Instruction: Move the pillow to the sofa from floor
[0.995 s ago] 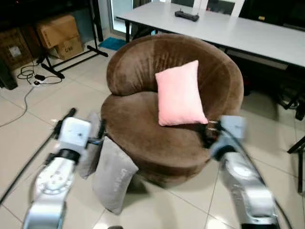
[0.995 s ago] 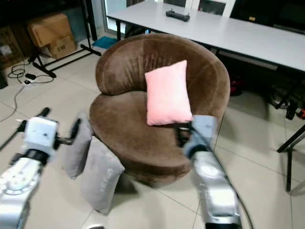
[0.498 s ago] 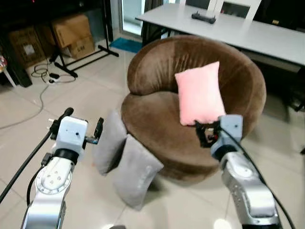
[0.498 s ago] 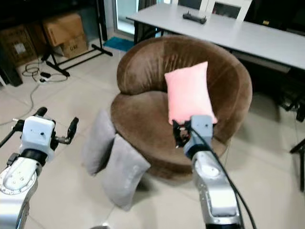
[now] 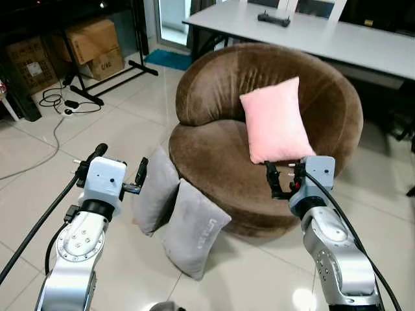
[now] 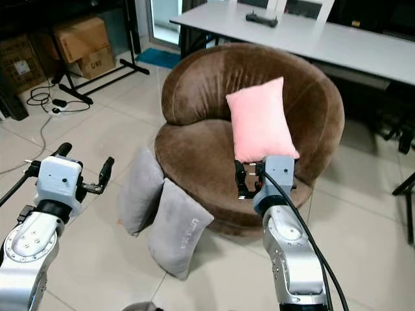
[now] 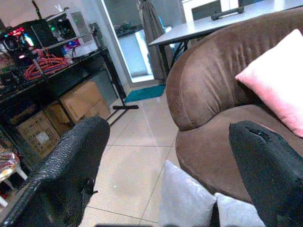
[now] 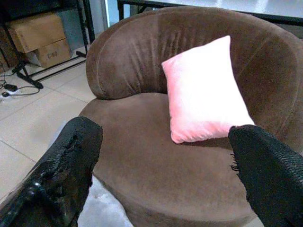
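Two grey pillows lean on the tiled floor (image 5: 117,123) against the front of the round brown sofa (image 5: 220,162). The nearer grey pillow (image 5: 193,228) is soft and square-edged, with a faint mark on its face, tilted back on the sofa's base. The second grey pillow (image 5: 155,194) stands touching it, just ahead of the left end effector (image 5: 118,173) and slightly to its right. That end effector is held wide, with nothing between its fingers.

The right end effector (image 5: 282,179) is also spread wide and empty, raised in front of the sofa's seat edge. A pink pillow (image 5: 275,123) sits just beyond it, propped against the backrest.

Beyond the sofa stands a white desk (image 5: 337,42) with a dark remote (image 5: 275,19) on it. Cardboard boxes (image 5: 87,45) and cables (image 5: 61,103) lie far to the left end effector's left.

The lower parts of the grey pillows are cut off in the left wrist view.
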